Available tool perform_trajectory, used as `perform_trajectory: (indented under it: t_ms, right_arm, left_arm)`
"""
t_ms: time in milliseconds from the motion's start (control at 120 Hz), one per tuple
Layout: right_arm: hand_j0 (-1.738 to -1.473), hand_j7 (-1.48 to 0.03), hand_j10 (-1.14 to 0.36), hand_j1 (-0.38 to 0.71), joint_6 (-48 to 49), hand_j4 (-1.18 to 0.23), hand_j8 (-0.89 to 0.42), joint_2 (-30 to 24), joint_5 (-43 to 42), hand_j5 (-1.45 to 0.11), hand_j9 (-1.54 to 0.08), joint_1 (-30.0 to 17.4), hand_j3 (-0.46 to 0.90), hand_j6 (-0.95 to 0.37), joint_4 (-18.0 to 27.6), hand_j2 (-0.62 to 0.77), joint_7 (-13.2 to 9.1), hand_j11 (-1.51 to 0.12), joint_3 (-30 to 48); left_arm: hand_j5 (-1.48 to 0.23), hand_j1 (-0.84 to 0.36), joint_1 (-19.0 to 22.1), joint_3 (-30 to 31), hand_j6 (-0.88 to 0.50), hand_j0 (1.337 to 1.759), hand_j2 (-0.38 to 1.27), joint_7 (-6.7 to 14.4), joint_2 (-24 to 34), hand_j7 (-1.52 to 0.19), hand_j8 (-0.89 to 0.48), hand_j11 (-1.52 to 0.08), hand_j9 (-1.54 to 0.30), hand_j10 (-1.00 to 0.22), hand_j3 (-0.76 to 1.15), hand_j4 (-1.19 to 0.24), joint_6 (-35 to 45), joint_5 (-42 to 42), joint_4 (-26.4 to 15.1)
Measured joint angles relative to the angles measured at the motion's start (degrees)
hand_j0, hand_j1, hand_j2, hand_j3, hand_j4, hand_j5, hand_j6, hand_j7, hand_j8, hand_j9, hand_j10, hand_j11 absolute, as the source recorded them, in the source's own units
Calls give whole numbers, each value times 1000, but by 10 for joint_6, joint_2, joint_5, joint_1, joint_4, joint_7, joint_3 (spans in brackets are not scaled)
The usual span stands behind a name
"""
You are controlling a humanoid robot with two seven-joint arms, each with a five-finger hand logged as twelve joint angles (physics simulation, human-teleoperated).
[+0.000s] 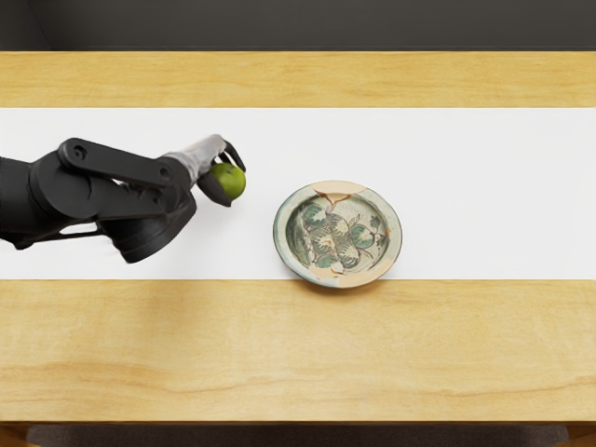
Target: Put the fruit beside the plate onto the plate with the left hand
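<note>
Fruit (230, 180), green, gripped in left hand (220, 173), fingers curled round it; left of patterned plate (337, 233), apart.

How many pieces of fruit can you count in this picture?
1: the green fruit, grasped by the left hand, left of the plate. Nothing seems to hide another.

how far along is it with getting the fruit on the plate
Done: the left hand is at the green fruit, fingers curled around it. In hand: the grasp, with the fruit off to the side of the plate. Left: carrying it across and setting it on the plate.
</note>
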Motion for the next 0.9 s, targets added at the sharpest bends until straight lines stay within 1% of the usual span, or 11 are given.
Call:
perform_trajectory:
  t_ms: [167, 392, 483, 525, 633, 667, 900]
  right_arm:
    - [-1658, 0, 0, -349, 0, 0, 0, 0, 0, 0, 0, 0, 0, 0, 0, 0, 0, 0, 0]
    - [-1658, 0, 0, -349, 0, 0, 0, 0, 0, 0, 0, 0, 0, 0, 0, 0, 0, 0, 0]
    - [-1658, 0, 0, -349, 0, 0, 0, 0, 0, 0, 0, 0, 0, 0, 0, 0, 0, 0, 0]
    - [-1658, 0, 0, -349, 0, 0, 0, 0, 0, 0, 0, 0, 0, 0, 0, 0, 0, 0, 0]
    - [-1658, 0, 0, -349, 0, 0, 0, 0, 0, 0, 0, 0, 0, 0, 0, 0, 0, 0, 0]
    - [-1658, 0, 0, -349, 0, 0, 0, 0, 0, 0, 0, 0, 0, 0, 0, 0, 0, 0, 0]
    - [-1658, 0, 0, -349, 0, 0, 0, 0, 0, 0, 0, 0, 0, 0, 0, 0, 0, 0, 0]
  left_arm:
    - [-744, -215, -12, -2, -398, 1654, 27, 0, -19, -757, -429, -741, -741, -550, 0, -559, 0, -6, -1]
    - [-744, -213, -23, -5, -405, 1654, 60, 0, -38, -755, -439, -741, -741, -549, 0, -563, 0, -19, -2]
    - [-741, -220, -30, -6, -403, 1654, 42, 0, -49, -753, -431, -740, -740, -550, 0, -562, 0, -23, -3]
    - [-741, -223, -34, -7, -405, 1655, 67, 0, -57, -753, -435, -738, -738, -550, 0, -564, 0, -26, -3]
    - [-740, -225, -43, -13, -401, 1655, 59, 0, -78, -751, -432, -737, -737, -550, 0, -559, 0, -33, -4]
    - [-742, -222, -46, -15, -406, 1655, 90, 0, -83, -752, -438, -736, -737, -550, 0, -564, 0, -35, -4]
    - [-739, -219, -47, -20, -407, 1655, 56, 0, -103, -750, -439, -736, -736, -548, 0, -566, 0, -41, -5]
